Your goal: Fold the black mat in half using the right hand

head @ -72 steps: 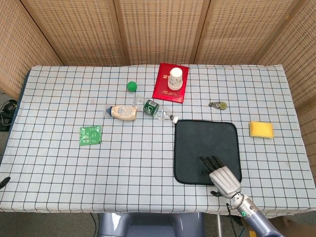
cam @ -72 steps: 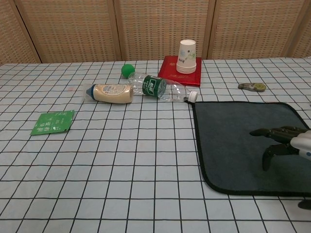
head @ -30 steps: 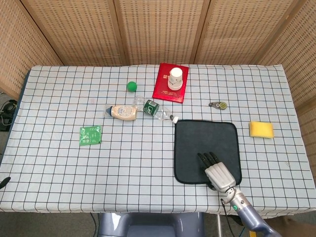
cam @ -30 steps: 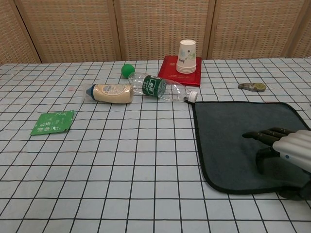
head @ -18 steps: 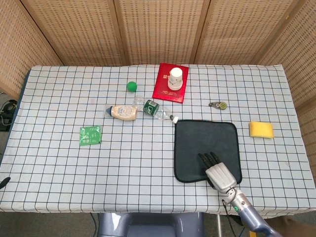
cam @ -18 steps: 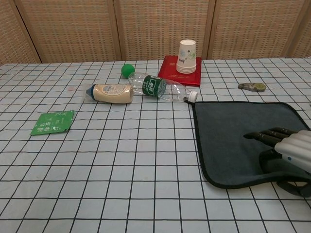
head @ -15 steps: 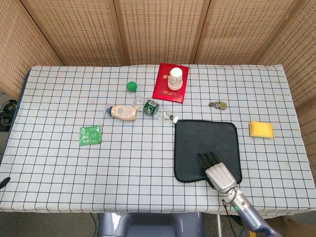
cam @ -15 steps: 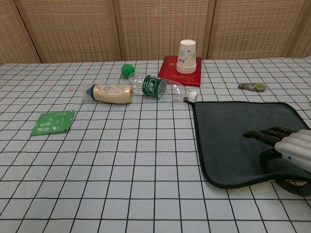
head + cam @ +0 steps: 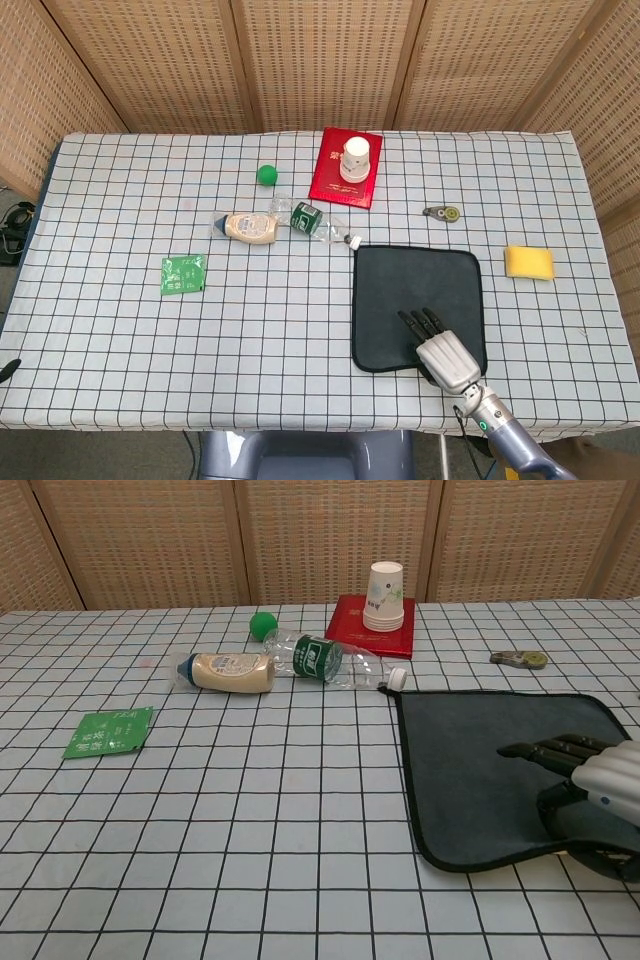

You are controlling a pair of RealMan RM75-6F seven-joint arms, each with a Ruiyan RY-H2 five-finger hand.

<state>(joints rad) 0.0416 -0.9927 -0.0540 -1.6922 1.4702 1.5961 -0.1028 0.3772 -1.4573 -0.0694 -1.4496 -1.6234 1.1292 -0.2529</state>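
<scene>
The black mat [image 9: 415,290] lies on the checked tablecloth at the right front of the table. My right hand [image 9: 445,355] sits at its near edge, fingers [image 9: 418,322] laid on top of the mat. In the chest view the right hand [image 9: 592,775] pinches the mat [image 9: 470,770], thumb under the near edge, which is lifted slightly off the cloth at the right. Only a dark fingertip of the left hand shows, at the head view's left edge.
A clear water bottle [image 9: 318,223] lies just beyond the mat's far left corner, next to a beige bottle [image 9: 249,227]. Behind are a red book [image 9: 335,185] with stacked paper cups [image 9: 356,155], a green ball [image 9: 266,175], a small metal tool [image 9: 441,213], a yellow sponge [image 9: 528,262] and a green packet [image 9: 183,273].
My right hand came down slightly at the mat's near edge and closed on it. The near edge has risen and drawn back a little from the table front.
</scene>
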